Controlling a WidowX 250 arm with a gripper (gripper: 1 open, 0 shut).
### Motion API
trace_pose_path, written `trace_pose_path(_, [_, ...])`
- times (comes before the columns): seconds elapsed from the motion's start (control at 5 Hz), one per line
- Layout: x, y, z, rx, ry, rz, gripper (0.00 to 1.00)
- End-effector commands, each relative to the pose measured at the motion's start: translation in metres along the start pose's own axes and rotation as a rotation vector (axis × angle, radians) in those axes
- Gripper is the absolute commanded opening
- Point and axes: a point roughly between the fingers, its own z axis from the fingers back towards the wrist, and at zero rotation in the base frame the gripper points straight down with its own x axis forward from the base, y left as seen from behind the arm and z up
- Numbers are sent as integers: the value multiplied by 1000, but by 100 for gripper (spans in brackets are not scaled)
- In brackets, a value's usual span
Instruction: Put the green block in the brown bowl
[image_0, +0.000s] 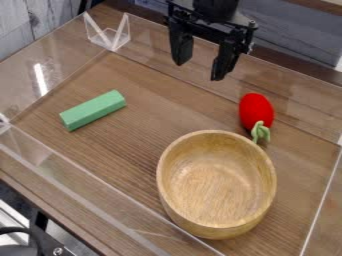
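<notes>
Now, fingers apart, empty; green block looks light, stiff; I'd pinch across narrow middle, flat on counter.

- dark wood-grain counter, pretty evenly lit
- low clear plastic walls boxing in the work area, glare along the edges
- small clear triangular stand at the back

Black gripper with two long black fingers

No text (labels, numbers or signs) can be read anywhere.
</notes>
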Motion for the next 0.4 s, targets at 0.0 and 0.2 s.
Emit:
trace_pose_path(0.0, [5, 12, -13, -8, 35, 36, 0])
trace_pose_path(0.2, [-7, 43, -28, -10, 55, -13, 100])
